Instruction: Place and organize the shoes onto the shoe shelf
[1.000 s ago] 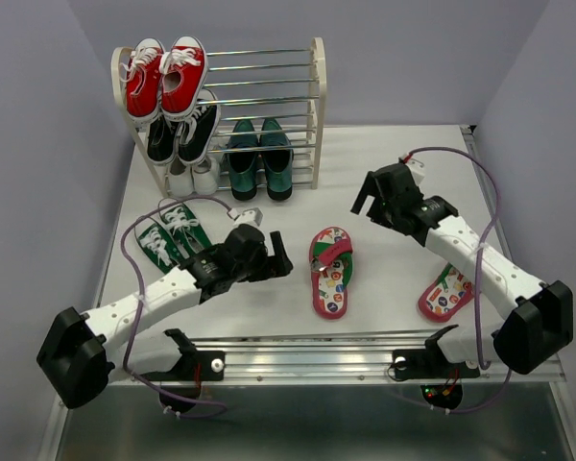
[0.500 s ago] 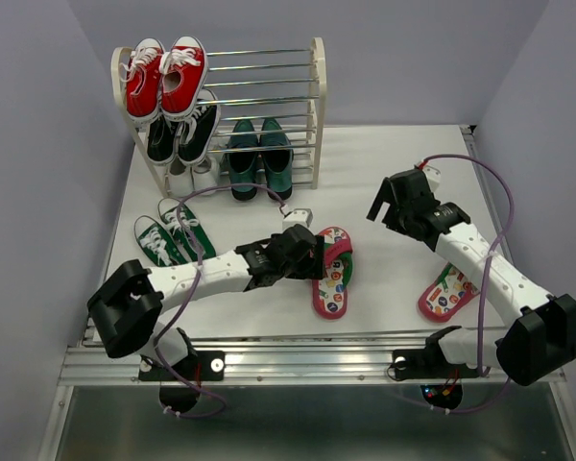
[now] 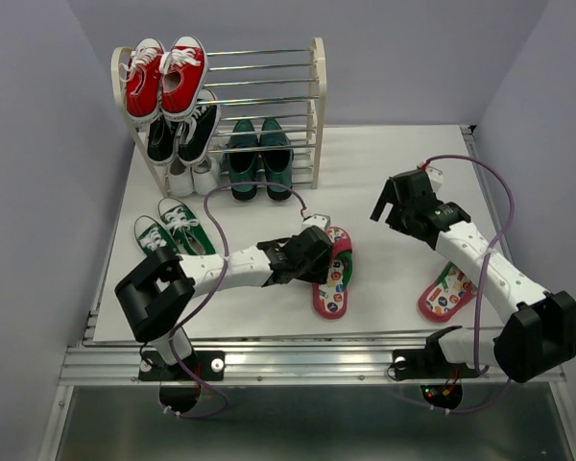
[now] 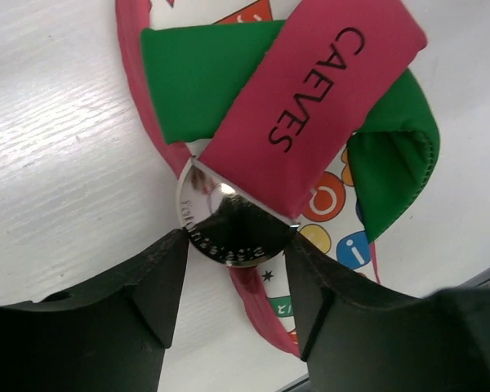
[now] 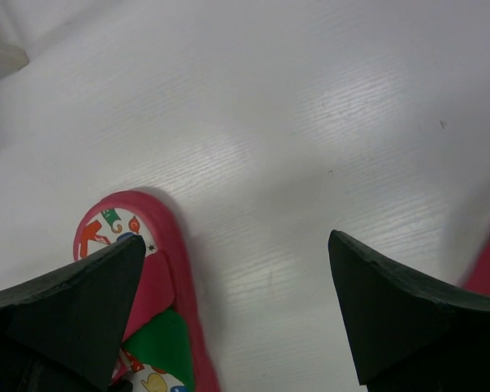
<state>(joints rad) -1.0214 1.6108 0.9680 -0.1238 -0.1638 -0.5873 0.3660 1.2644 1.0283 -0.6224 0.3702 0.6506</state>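
**Shoes, six of the task's own, in three pairs**
- Flip-flops, pink-red, printed footbeds: two, both on the counter [image 3: 384, 154] and well apart. The first flip-flop [image 3: 333, 288] lies at centre front. The second flip-flop [image 3: 445, 293] lies near the right front edge, beside the right arm.
- Green canvas sneakers [image 3: 173, 233], white laces and toes: two, side by side on the counter, left front, before the shoe shelf [image 3: 318, 96].
- Dark green loafers [image 3: 259, 158]: two, side by side low in the shelf, right half, toes pointing out toward the front.

**Other shoes in the shelf**
- Red sneakers [image 3: 165, 77]: two, on the top rods at the left end.
- Black sneakers [image 3: 182, 134]: two, directly below the red pair.
- White toes [image 3: 192, 178]: two, showing beneath the black pair. The kind of shoe cannot be told.

**Claws, two**
- Left claw [image 4: 233, 241]: down over the first flip-flop. Its fingers stand on either side of the round metal badge [image 4: 229, 220], where the pink and green straps meet, right at the badge's edges. Whether they clamp it cannot be told.
- Right claw [image 5: 237, 238]: released, with its fingers spread wide above bare counter and nothing between them.
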